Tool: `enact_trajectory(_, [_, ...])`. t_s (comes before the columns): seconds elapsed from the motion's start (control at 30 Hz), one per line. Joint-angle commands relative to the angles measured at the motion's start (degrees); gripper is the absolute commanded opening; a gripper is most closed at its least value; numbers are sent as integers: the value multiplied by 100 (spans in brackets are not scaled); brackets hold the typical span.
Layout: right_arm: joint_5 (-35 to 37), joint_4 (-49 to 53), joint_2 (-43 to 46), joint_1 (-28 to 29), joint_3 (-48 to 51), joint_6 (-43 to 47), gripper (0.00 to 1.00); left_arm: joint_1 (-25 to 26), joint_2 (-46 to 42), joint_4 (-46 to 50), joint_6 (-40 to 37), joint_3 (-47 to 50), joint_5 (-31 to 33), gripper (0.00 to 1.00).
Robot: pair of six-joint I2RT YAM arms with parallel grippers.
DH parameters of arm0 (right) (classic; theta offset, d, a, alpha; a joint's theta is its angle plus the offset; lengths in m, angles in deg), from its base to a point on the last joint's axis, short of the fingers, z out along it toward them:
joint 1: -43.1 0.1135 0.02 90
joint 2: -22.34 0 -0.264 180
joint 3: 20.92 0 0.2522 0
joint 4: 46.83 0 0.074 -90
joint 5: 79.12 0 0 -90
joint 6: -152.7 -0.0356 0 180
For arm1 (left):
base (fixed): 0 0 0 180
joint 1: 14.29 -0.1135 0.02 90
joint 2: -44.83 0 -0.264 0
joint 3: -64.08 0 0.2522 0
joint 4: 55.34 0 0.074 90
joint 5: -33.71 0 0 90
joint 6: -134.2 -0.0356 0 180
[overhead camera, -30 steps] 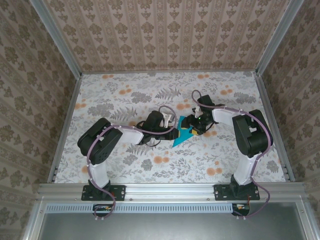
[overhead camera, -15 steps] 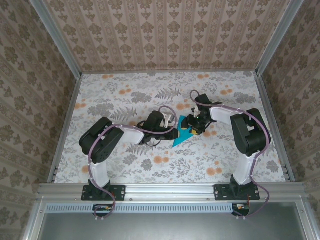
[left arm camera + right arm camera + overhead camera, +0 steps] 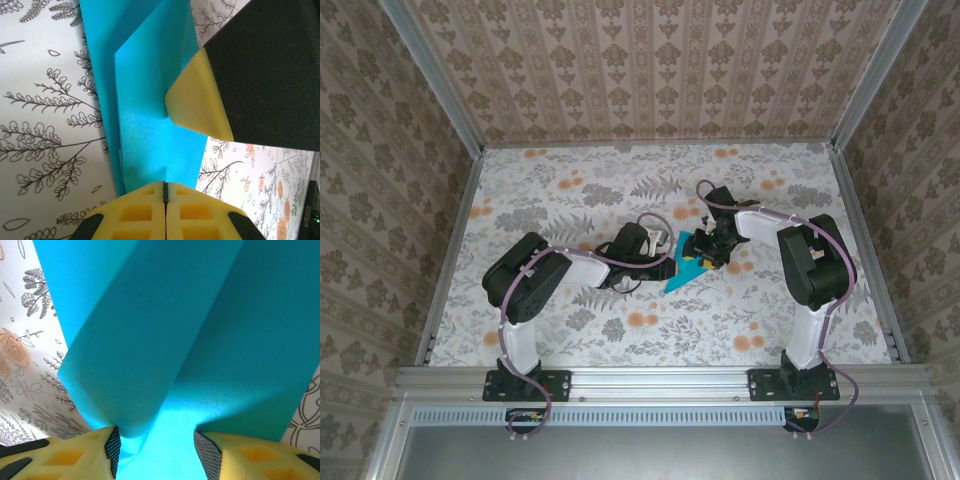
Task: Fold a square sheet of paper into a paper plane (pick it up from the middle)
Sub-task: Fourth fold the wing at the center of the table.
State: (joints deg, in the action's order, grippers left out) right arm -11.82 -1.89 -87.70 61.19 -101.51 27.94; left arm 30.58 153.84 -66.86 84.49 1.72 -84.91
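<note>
Two arms (image 3: 582, 268) (image 3: 772, 228) bent inward, fingers (image 3: 140, 212) at paper (image 3: 145, 130)

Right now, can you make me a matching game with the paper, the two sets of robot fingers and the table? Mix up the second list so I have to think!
Things:
1. paper
2. left fingers
3. right fingers
4. table

What each one is like:
A. covered in flowers and leaves
B. shut tight together, tips at the paper's edge
C. blue and folded
D. apart, with a fold of paper between them

Right pairs: 1-C, 2-B, 3-D, 4-A
</note>
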Motion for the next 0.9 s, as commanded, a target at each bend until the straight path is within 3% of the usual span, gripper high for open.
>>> enact_trajectory(0.0, [1393, 441, -817, 31, 402, -39, 54, -34, 94, 156, 14, -118, 23, 6])
enact_trajectory(0.87, [1567, 618, -1263, 135, 258, -162, 48, -52, 173, 443, -30, -214, 85, 5])
